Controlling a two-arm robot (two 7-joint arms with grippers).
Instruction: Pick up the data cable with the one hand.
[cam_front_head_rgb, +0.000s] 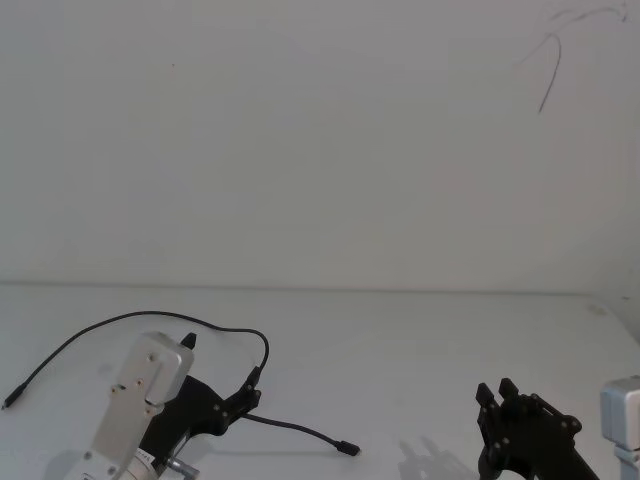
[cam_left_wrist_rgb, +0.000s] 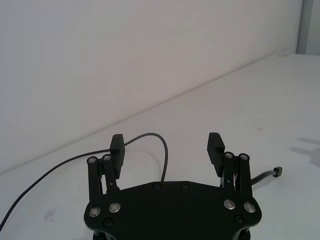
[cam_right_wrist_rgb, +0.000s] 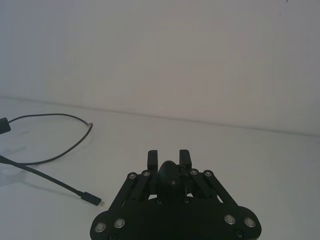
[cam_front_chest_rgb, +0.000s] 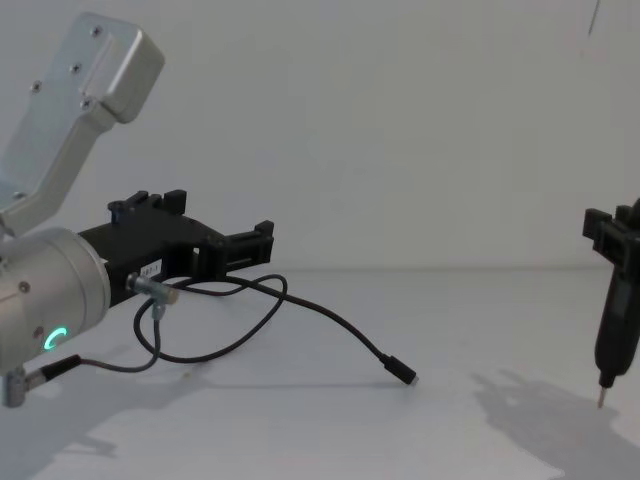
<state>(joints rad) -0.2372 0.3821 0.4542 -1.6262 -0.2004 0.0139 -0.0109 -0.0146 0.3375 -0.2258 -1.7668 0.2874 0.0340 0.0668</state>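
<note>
The data cable (cam_front_head_rgb: 130, 316) is a thin black cord looping across the white table (cam_front_head_rgb: 420, 340). One plug (cam_front_head_rgb: 349, 449) lies toward the middle, and the other end (cam_front_head_rgb: 8, 404) lies at the far left. My left gripper (cam_front_head_rgb: 248, 394) hangs low over the loop. In the left wrist view this gripper (cam_left_wrist_rgb: 166, 147) is open, and the cable (cam_left_wrist_rgb: 150, 134) curves through the gap between its fingers without being pinched. From the chest, the cable (cam_front_chest_rgb: 340, 325) sags under the left gripper (cam_front_chest_rgb: 225, 215). My right gripper (cam_front_head_rgb: 495, 390) is shut on a black tool with a thin metal tip.
A white wall rises behind the table. A short grey wire with a metal plug (cam_front_chest_rgb: 150, 290) hangs from my left wrist beside the cable. The right gripper's (cam_right_wrist_rgb: 169, 157) shadow falls on the tabletop near it.
</note>
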